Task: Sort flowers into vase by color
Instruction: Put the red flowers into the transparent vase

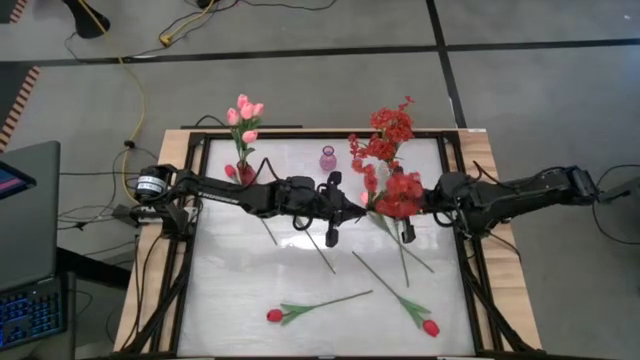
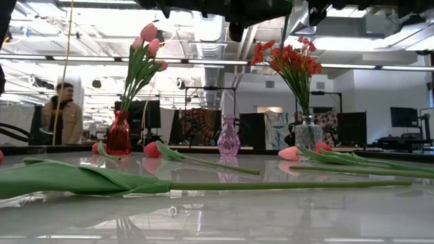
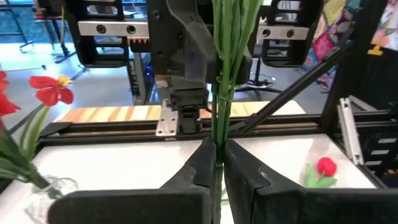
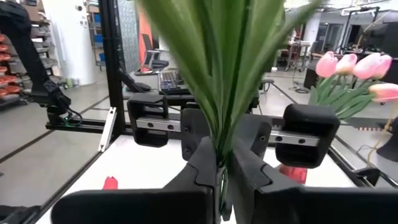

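L gripper [image 3: 217, 163] mid-surface: fingers clamped on a green stem [image 3: 219, 93], long axis upright | R gripper [image 4: 222, 167] beside clear vase [image 1: 380, 200]: fingers pinching leafy stem [image 4: 227, 93] | red tulips [image 1: 275, 315] lie near edge

table top [image 2: 271, 217]: white, smooth, glossy, mirrors the stems. table edge [image 1: 170, 150]: pale wood grain, matt. frame rails [image 1: 320, 135]: black metal. red vase [image 2: 119, 135]: clear tinted glass, shiny. purple vase [image 2: 228, 139]: ribbed glass. clear vase [image 2: 308, 132]: glass. flowers [image 2: 146, 51]: matt cloth-like petals, plastic-looking green stems. left gripper [image 3: 216, 163] and right gripper [image 4: 222, 163]: matt black plastic.
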### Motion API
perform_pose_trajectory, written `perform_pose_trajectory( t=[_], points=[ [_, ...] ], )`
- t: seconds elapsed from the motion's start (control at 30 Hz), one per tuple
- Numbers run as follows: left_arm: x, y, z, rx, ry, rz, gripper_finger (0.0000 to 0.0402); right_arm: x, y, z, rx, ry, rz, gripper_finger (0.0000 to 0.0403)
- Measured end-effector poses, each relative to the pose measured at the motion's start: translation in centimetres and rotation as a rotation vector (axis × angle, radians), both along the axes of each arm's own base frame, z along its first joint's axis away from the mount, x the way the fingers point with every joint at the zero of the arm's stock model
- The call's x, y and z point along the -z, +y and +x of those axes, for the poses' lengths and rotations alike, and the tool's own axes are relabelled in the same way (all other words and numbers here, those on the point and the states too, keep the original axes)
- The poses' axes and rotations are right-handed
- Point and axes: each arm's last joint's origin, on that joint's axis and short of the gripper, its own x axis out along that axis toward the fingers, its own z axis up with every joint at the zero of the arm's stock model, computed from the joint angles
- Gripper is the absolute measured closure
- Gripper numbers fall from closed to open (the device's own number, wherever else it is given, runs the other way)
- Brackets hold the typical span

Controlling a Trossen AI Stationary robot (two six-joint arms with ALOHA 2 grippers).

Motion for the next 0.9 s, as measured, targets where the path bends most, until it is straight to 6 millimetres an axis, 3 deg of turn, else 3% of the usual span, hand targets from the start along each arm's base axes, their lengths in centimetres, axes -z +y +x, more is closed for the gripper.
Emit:
perform_pose_trajectory(
  t=[0.23,0.43,0.67,0.9],
  points=[
    [0.3,0.1,-0.1,-0.026,0.031,0.016,0.0300,-0.4,-0.6,-0.6,0.028,-0.016,0.023,0.0361],
    [-0.6,0.5,-1.5,-0.141,0.120,0.065,0.0232,-1.4,-0.9,-3.1,0.143,0.059,0.026,0.0361],
    [-2.2,0.5,-3.6,-0.263,0.191,0.116,0.0213,-1.1,-1.2,-6.5,0.363,0.200,0.037,0.0360],
    [-2.3,-0.3,-3.8,-0.258,0.203,0.148,0.0213,0.6,-2.1,-9.2,0.646,0.108,0.086,0.0358]
  ],
)
